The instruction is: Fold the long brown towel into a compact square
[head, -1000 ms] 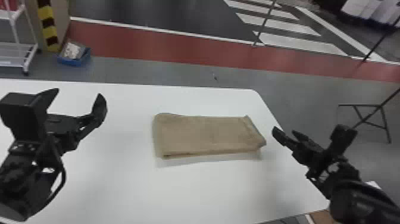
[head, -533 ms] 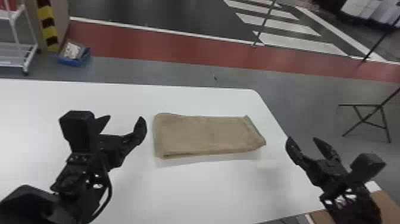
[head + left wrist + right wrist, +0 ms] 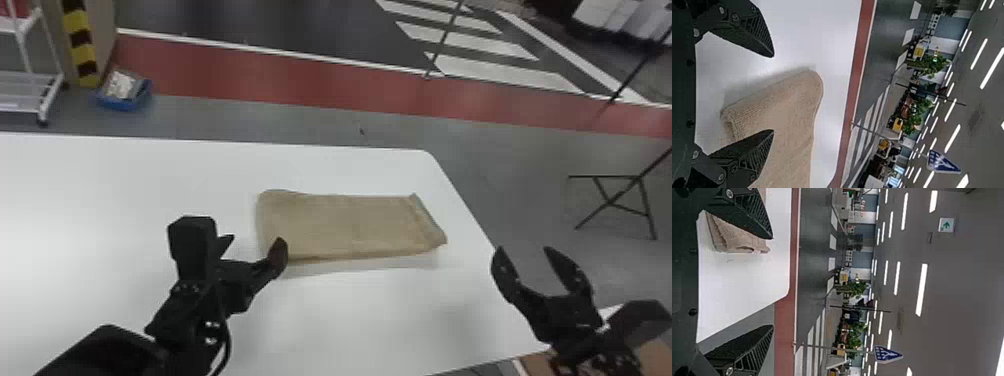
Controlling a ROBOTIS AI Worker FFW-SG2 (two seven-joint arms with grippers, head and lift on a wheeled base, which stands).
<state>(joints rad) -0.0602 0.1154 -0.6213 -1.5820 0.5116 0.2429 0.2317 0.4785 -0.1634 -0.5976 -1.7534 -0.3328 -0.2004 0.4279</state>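
While its left end rounds over in a soft fold, one brown towel [image 3: 345, 225] – ribbed pile, flat oblong – lies on the smooth white table [image 3: 125, 200]; left gripper [image 3: 253, 242], ridged black fingers spread, empty, by the towel's near left corner; right gripper [image 3: 526, 250], likewise parted and empty, by the table's right edge.

No words or numbers can be read, but in the right wrist view a white panel [image 3: 946, 225] up at the ceiling bears a green arrow, and a blue triangular sign [image 3: 887, 354] with a white border and white branching marks stands atop a thin pole [image 3: 840, 347]; the left wrist view has the blue sign too. In the head view, yellow-and-black warning stripes [image 3: 80, 44] run down a brown upright panel [image 3: 102, 35], and white crossing bars [image 3: 505, 72] mark the dark floor [image 3: 300, 25].
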